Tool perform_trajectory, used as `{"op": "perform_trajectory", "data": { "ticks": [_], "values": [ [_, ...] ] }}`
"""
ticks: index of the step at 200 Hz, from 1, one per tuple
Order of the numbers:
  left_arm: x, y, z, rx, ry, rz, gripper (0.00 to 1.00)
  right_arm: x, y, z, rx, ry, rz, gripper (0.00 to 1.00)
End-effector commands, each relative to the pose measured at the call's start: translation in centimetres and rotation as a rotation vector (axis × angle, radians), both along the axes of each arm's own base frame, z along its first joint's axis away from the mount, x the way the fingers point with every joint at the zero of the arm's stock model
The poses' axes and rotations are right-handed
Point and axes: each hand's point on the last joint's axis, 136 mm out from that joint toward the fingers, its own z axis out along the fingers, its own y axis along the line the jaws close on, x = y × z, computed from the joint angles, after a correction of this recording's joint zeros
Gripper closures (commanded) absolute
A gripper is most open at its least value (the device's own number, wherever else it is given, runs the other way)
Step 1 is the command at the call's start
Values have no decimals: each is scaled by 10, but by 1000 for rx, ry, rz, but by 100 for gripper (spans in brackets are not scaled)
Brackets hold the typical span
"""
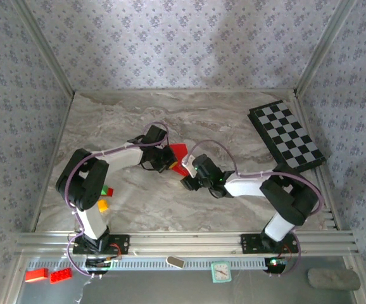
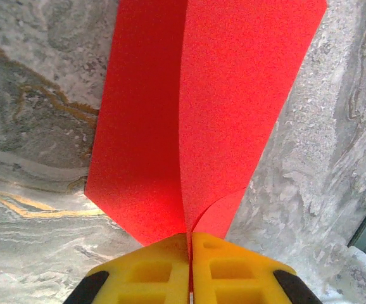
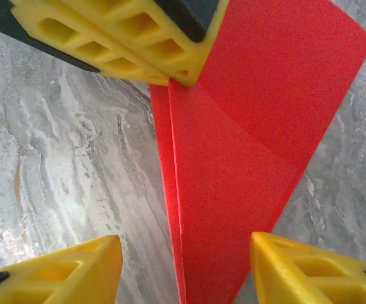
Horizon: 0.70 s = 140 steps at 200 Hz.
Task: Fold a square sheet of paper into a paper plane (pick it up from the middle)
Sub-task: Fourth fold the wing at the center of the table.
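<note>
Paper: one red paper [image 1: 179, 152], folded along a centre crease, mid-table between the two arms.
Left gripper [image 2: 190, 237]: fingers pressed together, pinching the paper's edge at the crease.
Right gripper [image 3: 186, 244]: fingers spread either side of the paper, not gripping.
Top view adds: one checkered board [image 1: 287, 134] far right; two red bricks [image 1: 36, 274] near left.
Right wrist adds: the left pinch from opposite.

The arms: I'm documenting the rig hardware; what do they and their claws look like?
Both the left arm and right arm have white links between chunky black joints, with a thin lilac cable looping along each. The left claw and right claw have yellow fingers with hollow pockets and black edges.
</note>
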Motion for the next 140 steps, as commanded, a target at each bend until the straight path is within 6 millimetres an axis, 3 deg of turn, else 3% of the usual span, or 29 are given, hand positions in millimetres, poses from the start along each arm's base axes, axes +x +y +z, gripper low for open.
{"op": "perform_trajectory", "data": {
  "ticks": [1, 80, 140],
  "values": [
    [1, -2, 9, 2, 5, 19, 91, 16, 7, 9, 2, -78, -13, 47],
    [-1, -2, 10, -3, 17, 23, 89, 19, 8, -1, -31, -93, -9, 56],
    [-2, 1, 13, -6, 17, 29, 87, 17, 6, -3, -38, -95, -1, 73]
  ]
}}
